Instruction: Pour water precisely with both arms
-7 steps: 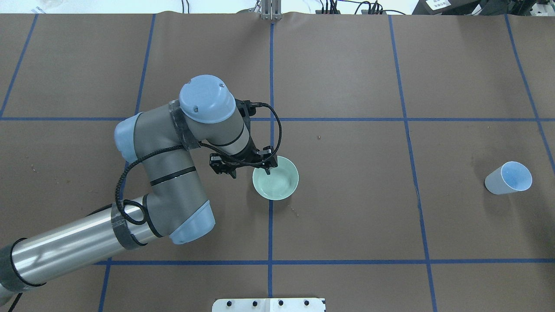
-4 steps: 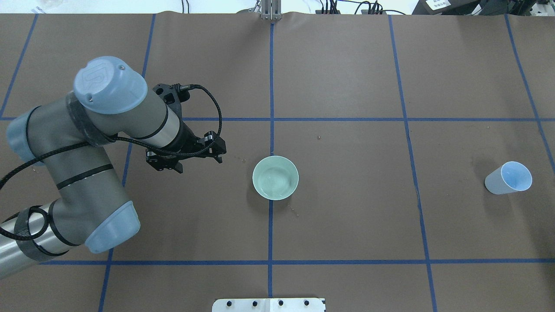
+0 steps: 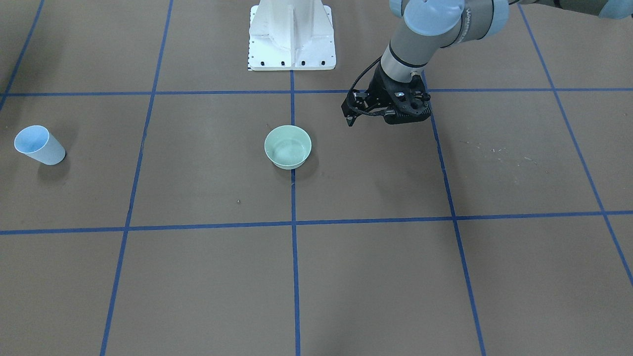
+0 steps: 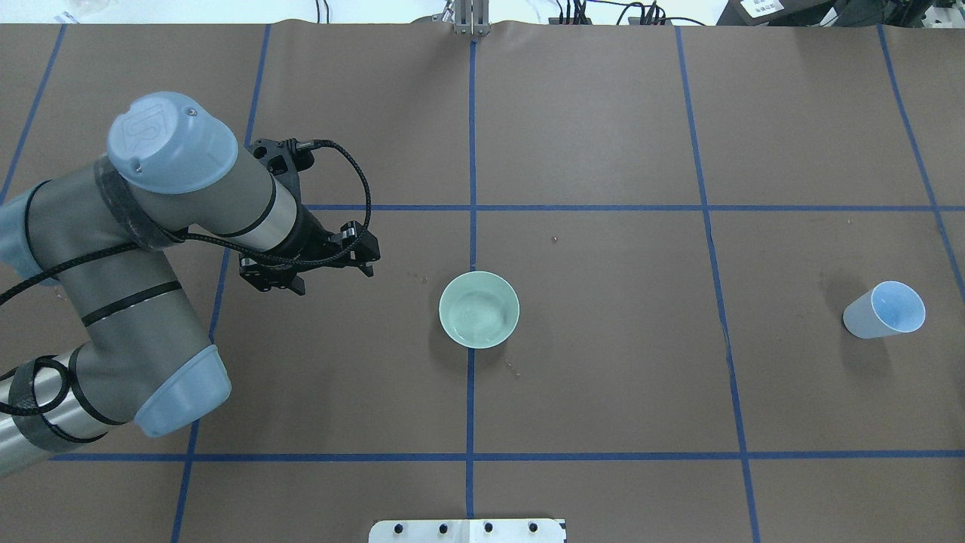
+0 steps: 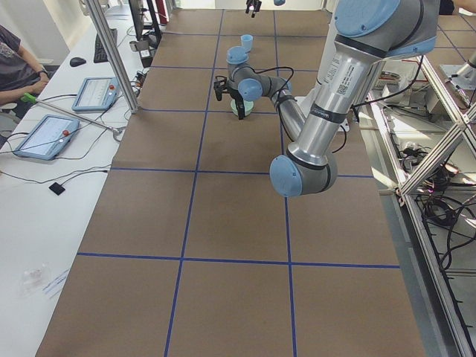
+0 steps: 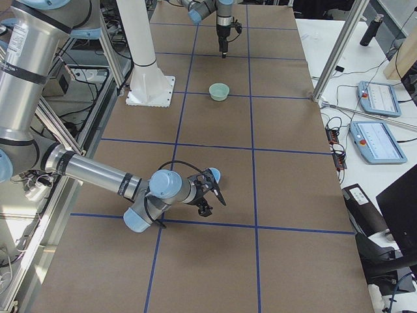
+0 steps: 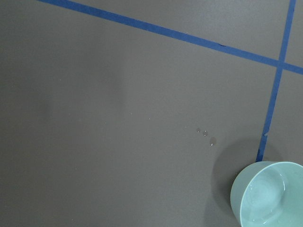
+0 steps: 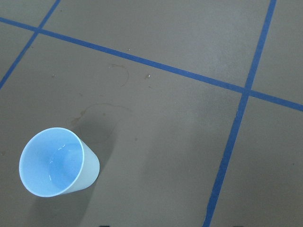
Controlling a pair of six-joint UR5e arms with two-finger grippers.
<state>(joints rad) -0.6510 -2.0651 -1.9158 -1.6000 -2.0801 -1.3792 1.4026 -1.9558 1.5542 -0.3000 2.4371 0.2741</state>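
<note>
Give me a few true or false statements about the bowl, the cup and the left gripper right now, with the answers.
1. The green bowl holds a little water. True.
2. The left gripper grips the bowl's rim. False: it is off to the bowl's side, open and holding nothing.
3. The blue cup stands right beside the bowl. False: it is far off, toward the robot's right end of the table.
4. A few droplets lie on the table near the bowl. True.
</note>
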